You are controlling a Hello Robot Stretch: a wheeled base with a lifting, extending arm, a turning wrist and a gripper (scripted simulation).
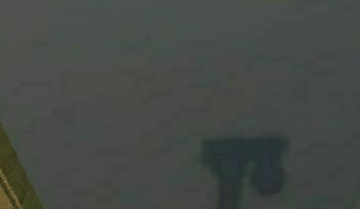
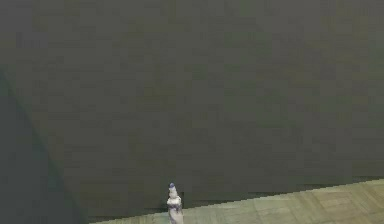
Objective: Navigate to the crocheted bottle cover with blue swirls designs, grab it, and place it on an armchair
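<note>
A small, pale, upright bottle-shaped thing (image 2: 174,204) with a bluish-grey top stands at the arm side view's bottom edge, just left of the middle. It rises in front of the line where the wall meets the floor. Its pattern is too small to make out, and its base is cut off by the picture's edge.
A plain dark grey-green wall (image 1: 177,73) stands close ahead in the forward view, with a narrow strip of light wooden floor (image 1: 8,179) at the lower left. In the arm side view the same kind of wall (image 2: 200,90) rises behind a thin band of wooden floor (image 2: 300,205).
</note>
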